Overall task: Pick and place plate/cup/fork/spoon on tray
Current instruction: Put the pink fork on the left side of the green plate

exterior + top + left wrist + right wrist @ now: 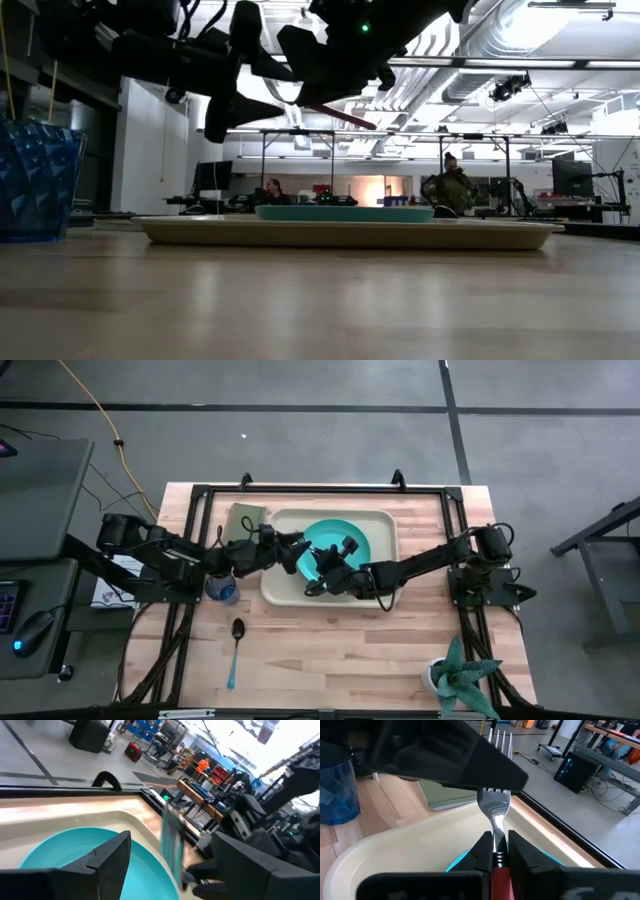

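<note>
Nearest my right wrist camera, the fork stands between the right gripper's two dark fingers, which I see pinched tight on its neck where the pink-red handle begins; the silver tines point forward, away from the wrist. From above, I place this right gripper over the near-left part of the tray, with the fork's red handle running back along the arm. In the low view the fork hangs tilted, well clear of the tray beneath.

By size, as I read them:
- Tray: pale cream, directly under both grippers, flat on the wooden table.
- Plate: teal, lying in the tray just behind the right gripper; its rim shows below the fork and below the left fingers.
- Green flat rectangle: beyond the tray's left end, just behind the left gripper; it also shows past the fork tines.
- Cup: dark-blue, upright on the table, beside the left arm and left of the right gripper, off the tray.
- Spoon: teal handle, dark bowl, lying on the table nearer me than either gripper, off the tray.

The left gripper sits close to the right one, over the plate's left edge; I see its fingers spread apart, holding nothing.
</note>
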